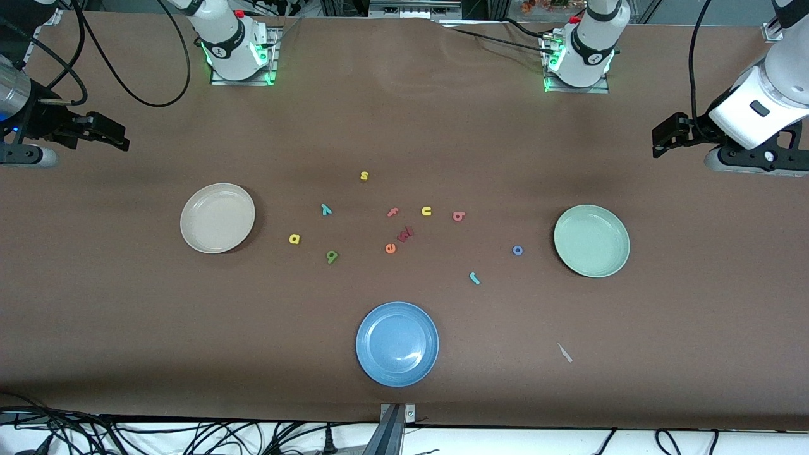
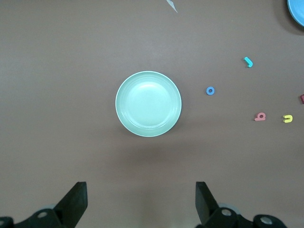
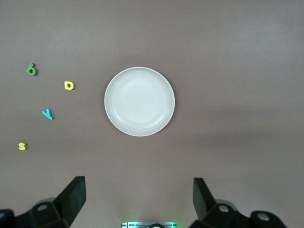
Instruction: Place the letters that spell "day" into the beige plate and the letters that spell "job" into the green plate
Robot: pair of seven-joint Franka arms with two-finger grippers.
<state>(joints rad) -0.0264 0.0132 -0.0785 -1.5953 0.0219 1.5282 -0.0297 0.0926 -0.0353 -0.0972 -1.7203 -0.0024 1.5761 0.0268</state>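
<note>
The left gripper [image 2: 140, 204] hangs with its fingers spread wide and nothing between them, up over the table's left-arm end. The right gripper [image 3: 137, 202] hangs the same way, spread and bare, over the right-arm end. Both arms wait.

Nearest the left gripper is the green plate [image 1: 622, 243], round, shallow, pale mint, with nothing in it. Just beside it, toward the table's middle, lies the blue ring "o" [image 1: 517, 250]. The teal "j" [image 1: 474, 278] lies a little nearer the front camera than the "o", its stem slanting and its hook turned away from the blue plate [image 1: 363, 344], which also holds nothing. The pinkish-red "b" [image 1: 459, 216] lies farther from the camera than the "o".

Nearest the right gripper is the beige plate [image 1: 188, 237], cream, round, likewise holding nothing. Beside it lies the yellow "a" [image 1: 294, 239], then the green "d" [image 1: 332, 256], slightly nearer the camera, and the teal "y" [image 1: 326, 210], tilted, farther from it.

In the middle lie a yellow "s" [image 1: 364, 175], a yellow "u" [image 1: 426, 211], a pink "f" [image 1: 393, 212] and an orange "e" [image 1: 390, 248].
</note>
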